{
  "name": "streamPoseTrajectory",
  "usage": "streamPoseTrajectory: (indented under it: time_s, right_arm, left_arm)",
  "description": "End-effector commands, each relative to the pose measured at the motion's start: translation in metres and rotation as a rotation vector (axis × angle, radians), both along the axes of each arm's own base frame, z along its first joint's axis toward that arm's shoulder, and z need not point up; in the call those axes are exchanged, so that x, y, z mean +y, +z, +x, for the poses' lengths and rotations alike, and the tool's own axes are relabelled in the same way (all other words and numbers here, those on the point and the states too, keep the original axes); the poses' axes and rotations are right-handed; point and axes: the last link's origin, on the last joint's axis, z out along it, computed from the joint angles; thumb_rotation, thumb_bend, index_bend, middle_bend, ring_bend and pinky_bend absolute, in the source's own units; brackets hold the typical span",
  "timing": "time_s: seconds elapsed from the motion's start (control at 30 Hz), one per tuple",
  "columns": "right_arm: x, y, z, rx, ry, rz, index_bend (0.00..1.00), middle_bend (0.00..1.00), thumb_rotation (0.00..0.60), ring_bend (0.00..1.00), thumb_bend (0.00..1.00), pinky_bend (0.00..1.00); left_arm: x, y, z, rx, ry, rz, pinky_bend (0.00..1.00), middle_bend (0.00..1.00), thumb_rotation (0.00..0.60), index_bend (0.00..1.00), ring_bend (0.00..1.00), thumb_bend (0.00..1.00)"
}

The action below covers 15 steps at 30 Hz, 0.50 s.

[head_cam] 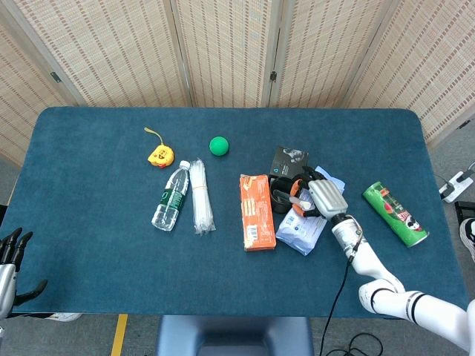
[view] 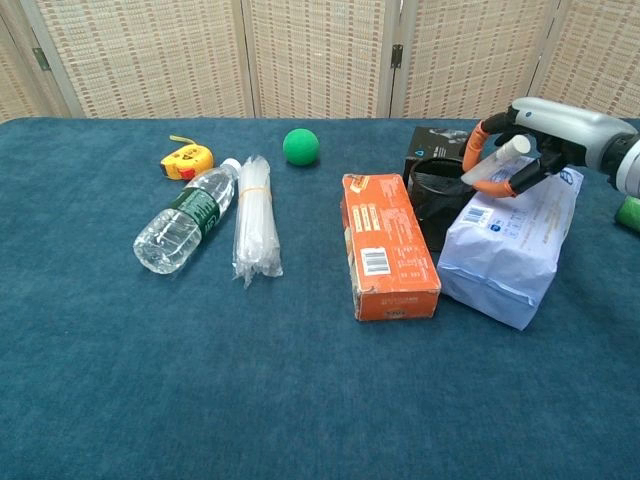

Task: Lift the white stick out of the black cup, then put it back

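The black cup (view: pixel 432 198) stands between an orange box and a white bag, right of the table's middle. The white stick (view: pixel 492 164) leans out of it, tilted to the right; its lower end is hidden inside the cup. My right hand (view: pixel 548 124) reaches in from the right, and its orange-tipped fingers (view: pixel 473 148) pinch the stick's upper end. From the head view, the right hand (head_cam: pixel 323 197) covers at most the upper end of the stick (head_cam: pixel 300 199). My left hand (head_cam: pixel 10 256) hangs off the table's near left corner, fingers apart and holding nothing.
The orange box (view: pixel 388 246) lies left of the cup, the white bag (view: pixel 506 244) right of it, a black box (view: pixel 432 141) behind. A green can (head_cam: pixel 395 213) lies far right. A bottle (view: pixel 187 217), bagged white strips (view: pixel 255 215), a yellow tape measure (view: pixel 187 159) and a green ball (view: pixel 300 146) lie left.
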Motion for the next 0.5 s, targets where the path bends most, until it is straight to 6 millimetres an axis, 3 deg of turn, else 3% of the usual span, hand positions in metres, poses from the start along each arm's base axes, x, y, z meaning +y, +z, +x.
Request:
streamPoseTrajectory:
  time_s: [0.03,0.3,0.5]
  right_arm:
    - [-0.001,0.000,0.001,-0.004,0.002,-0.004,0.50,0.26,0.600,0.06,0.32,0.14]
    - [-0.006,0.006,0.008,-0.042,0.013,-0.031,0.56,0.31,0.600,0.10,0.39,0.14]
    - [-0.008,0.029,0.014,-0.118,0.015,-0.084,0.58,0.35,0.600,0.15,0.39,0.16]
  left_arm:
    - [0.000,0.000,0.000,0.000,0.001,0.000,0.06,0.04,0.600,0.05,0.02,0.24]
    - [0.001,-0.001,-0.002,-0.004,0.003,0.000,0.06,0.04,0.600,0.05,0.02,0.24]
    - [0.001,-0.001,-0.002,-0.007,0.003,-0.001,0.06,0.04,0.600,0.05,0.02,0.24]
